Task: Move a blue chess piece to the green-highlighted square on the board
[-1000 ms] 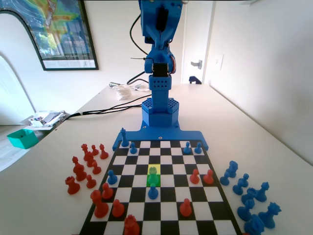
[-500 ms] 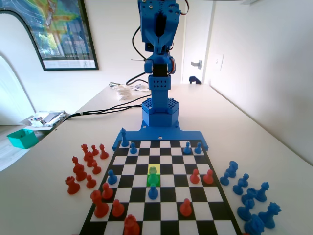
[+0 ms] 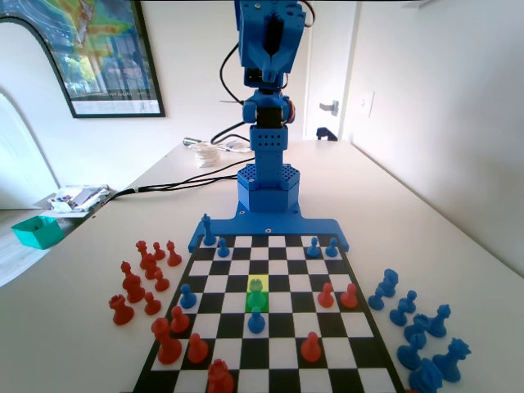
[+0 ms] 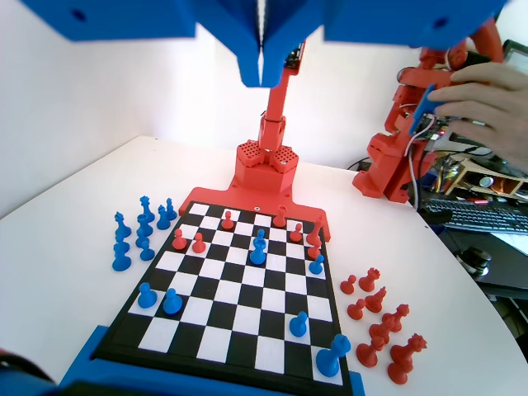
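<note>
High above the board [image 4: 239,289], gripper [image 4: 261,78] closed, empty.

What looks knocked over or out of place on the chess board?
Nothing stands out. No piece on the board looks toppled, and the red pieces and blue pieces beside it stand in tidy groups.

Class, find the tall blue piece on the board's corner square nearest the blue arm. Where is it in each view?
Fixed view: the tall blue piece stands at the far left corner of the board.
Wrist view: near right corner.
Shared landmark: the red pieces off the board on that same side.
</note>
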